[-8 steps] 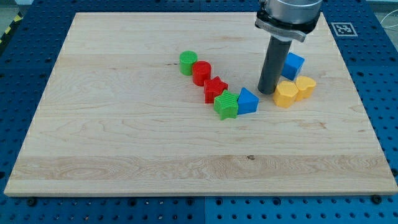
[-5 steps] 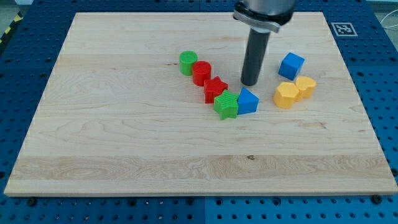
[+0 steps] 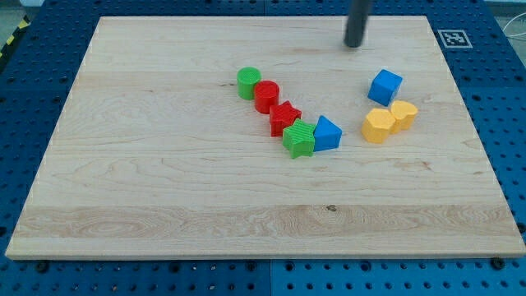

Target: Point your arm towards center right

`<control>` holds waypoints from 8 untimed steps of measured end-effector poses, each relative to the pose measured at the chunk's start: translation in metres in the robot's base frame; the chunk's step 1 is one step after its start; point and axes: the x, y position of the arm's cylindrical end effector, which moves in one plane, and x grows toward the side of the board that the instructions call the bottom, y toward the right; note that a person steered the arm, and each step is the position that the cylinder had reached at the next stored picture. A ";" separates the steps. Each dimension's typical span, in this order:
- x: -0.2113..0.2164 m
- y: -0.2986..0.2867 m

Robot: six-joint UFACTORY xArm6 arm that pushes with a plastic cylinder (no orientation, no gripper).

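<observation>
My tip (image 3: 354,44) is near the view's top edge of the wooden board (image 3: 148,164), above and a little left of the blue cube (image 3: 385,86). It touches no block. Below the blue cube lie a yellow hexagon block (image 3: 378,126) and a yellow heart block (image 3: 403,115), side by side. At the board's middle a chain runs down to the right: green cylinder (image 3: 248,82), red cylinder (image 3: 266,96), red star (image 3: 284,117), green star (image 3: 300,139), blue triangle block (image 3: 327,133).
A white fiducial marker (image 3: 453,38) sits at the board's top right corner. Blue perforated table surface (image 3: 25,99) surrounds the board.
My tip has moved from between the blue triangle and the yellow blocks up toward the view's top edge. The blocks have not moved.
</observation>
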 end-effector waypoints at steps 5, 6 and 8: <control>0.136 0.113; 0.154 0.091; 0.184 0.042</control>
